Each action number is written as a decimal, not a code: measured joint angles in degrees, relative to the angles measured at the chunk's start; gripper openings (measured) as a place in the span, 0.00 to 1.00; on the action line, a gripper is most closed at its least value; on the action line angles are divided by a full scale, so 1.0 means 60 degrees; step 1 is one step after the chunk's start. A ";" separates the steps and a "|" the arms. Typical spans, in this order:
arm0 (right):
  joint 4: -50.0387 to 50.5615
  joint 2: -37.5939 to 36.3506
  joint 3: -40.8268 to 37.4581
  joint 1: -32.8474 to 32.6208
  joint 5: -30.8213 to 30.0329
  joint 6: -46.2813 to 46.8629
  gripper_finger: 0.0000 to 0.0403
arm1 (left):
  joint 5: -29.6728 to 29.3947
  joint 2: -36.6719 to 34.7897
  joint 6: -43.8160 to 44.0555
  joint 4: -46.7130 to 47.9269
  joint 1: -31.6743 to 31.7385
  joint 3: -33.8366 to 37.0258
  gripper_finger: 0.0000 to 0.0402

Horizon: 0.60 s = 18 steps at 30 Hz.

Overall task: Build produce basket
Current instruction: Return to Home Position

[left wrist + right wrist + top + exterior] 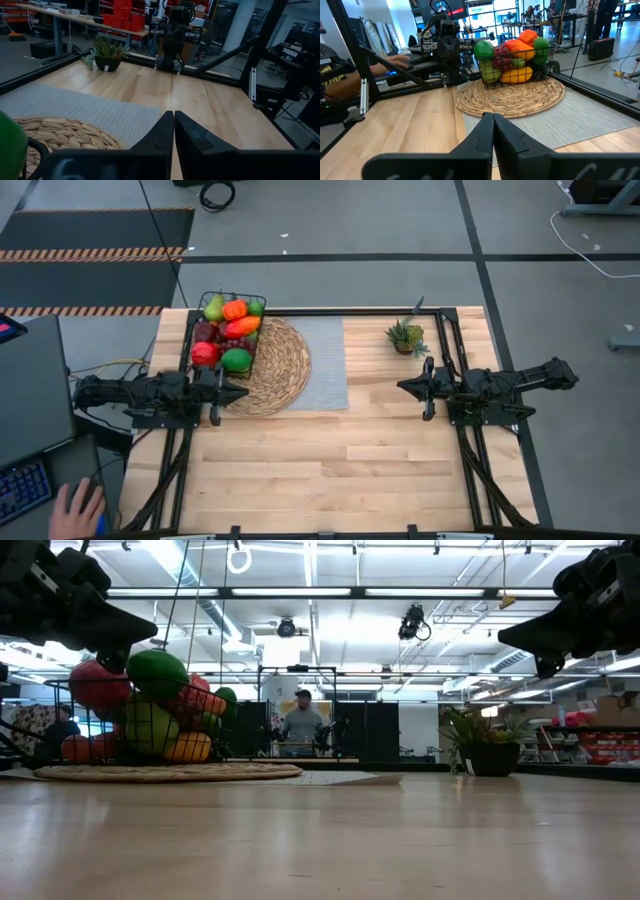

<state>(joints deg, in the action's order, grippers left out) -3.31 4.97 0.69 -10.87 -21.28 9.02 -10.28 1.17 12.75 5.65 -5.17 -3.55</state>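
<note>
Basket (193,330) of produce (237,360) sits just beside the clenched, empty left claw (243,391); right claw (402,386), also clenched empty, well apart.

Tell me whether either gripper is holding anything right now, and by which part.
Nothing is held: the left gripper and right gripper are both shut and empty.

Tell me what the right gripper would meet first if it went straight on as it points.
Likely the left gripper, which faces it. The right gripper looks high enough to clear the woven mat, and the basket sits just off that line; depth is unclear.
</note>
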 joint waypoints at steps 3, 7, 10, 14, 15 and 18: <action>0.0000 0.0000 0.0000 0.0000 -0.0001 0.0000 0.03 | 0.0000 0.0000 0.0000 0.0000 0.0000 0.0000 0.05; 0.0000 0.0000 0.0000 0.0000 0.0000 0.0000 0.03 | 0.0000 0.0000 0.0000 -0.0004 0.0000 0.0000 0.07; 0.0000 0.0000 0.0000 0.0000 -0.0003 0.0000 0.03 | 0.0000 0.0000 0.0000 -0.0004 0.0000 0.0000 0.07; 0.0000 0.0000 0.0000 0.0000 -0.0002 0.0000 0.03 | 0.0000 0.0000 0.0004 -0.0004 0.0000 0.0000 0.06; 0.0000 0.0000 0.0000 0.0000 -0.0002 0.0000 0.03 | 0.0000 0.0000 0.0001 -0.0004 0.0000 0.0000 0.06; 0.0000 0.0000 0.0000 0.0000 -0.0004 0.0000 0.03 | 0.0000 0.0000 0.0004 -0.0004 0.0000 0.0000 0.05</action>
<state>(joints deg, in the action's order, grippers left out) -3.31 4.97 0.69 -10.87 -21.30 9.02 -10.28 1.17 12.78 5.63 -5.17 -3.55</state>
